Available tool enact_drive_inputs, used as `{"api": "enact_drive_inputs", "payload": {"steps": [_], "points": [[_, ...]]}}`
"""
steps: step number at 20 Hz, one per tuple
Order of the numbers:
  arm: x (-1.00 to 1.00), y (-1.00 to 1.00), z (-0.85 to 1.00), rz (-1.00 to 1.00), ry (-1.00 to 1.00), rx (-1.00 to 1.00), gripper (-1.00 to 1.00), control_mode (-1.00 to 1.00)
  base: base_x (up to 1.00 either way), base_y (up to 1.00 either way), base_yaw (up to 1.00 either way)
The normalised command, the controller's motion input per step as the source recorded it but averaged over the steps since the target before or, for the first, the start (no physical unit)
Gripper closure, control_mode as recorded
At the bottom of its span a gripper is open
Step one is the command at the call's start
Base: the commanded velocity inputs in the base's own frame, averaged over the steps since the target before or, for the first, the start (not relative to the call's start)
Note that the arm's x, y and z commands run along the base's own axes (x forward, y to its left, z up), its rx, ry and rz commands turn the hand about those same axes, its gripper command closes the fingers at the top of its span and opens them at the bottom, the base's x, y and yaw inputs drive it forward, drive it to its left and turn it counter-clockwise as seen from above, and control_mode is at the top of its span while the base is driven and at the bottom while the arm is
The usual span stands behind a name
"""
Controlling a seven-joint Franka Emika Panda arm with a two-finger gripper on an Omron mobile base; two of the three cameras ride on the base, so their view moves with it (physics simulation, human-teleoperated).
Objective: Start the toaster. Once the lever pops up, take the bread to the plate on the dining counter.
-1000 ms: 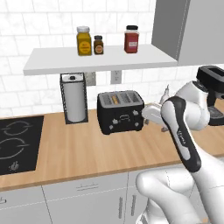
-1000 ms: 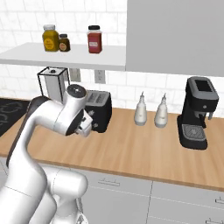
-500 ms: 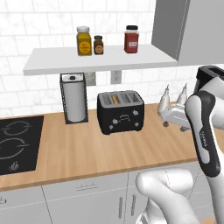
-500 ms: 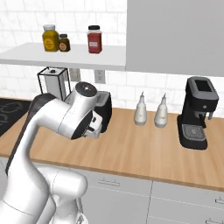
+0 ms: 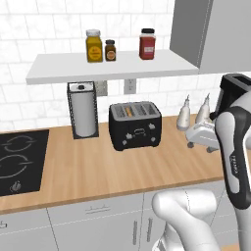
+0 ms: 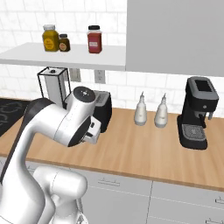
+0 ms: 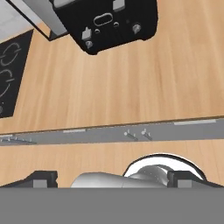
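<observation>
The black toaster (image 5: 135,125) stands on the wooden counter under the shelf, with small knobs on its front (image 7: 111,22). A tan edge of the bread (image 5: 128,112) shows in its second slot from the left. My gripper (image 5: 201,146) hangs to the right of the toaster, above the counter's front part and well apart from the toaster. In the hand view its fingertips (image 7: 41,178) stand far apart, so my gripper (image 7: 113,177) is open with nothing between them. From the right, my arm covers part of the toaster (image 6: 103,114). The plate and the dining counter are out of view.
A paper towel holder (image 5: 83,110) stands left of the toaster and a black cooktop (image 5: 19,159) lies further left. Two white bottles (image 6: 141,110) and a black coffee machine (image 6: 197,113) stand to the right. Jars (image 5: 94,45) sit on the shelf above.
My arm has swung to the right, and the hand has moved away from the toaster's right side toward the counter's front edge. The gripper stays open. The toaster has not moved.
</observation>
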Motion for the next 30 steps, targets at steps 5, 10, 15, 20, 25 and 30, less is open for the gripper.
{"api": "enact_drive_inputs", "payload": {"steps": [5,10,15,20,25,30], "points": [[0.00,0.00,0.00,0.00,0.00,0.00,-1.00,-1.00,0.00,0.00,0.00],[0.00,0.00,0.00,0.00,0.00,0.00,-1.00,-1.00,0.00,0.00,0.00],[0.00,0.00,0.00,0.00,0.00,0.00,-1.00,-1.00,0.00,0.00,0.00],[0.00,0.00,0.00,0.00,0.00,0.00,-1.00,-1.00,0.00,0.00,0.00],[0.00,0.00,0.00,0.00,0.00,0.00,-1.00,-1.00,0.00,0.00,0.00],[0.00,0.00,0.00,0.00,0.00,0.00,-1.00,-1.00,0.00,0.00,0.00]]}}
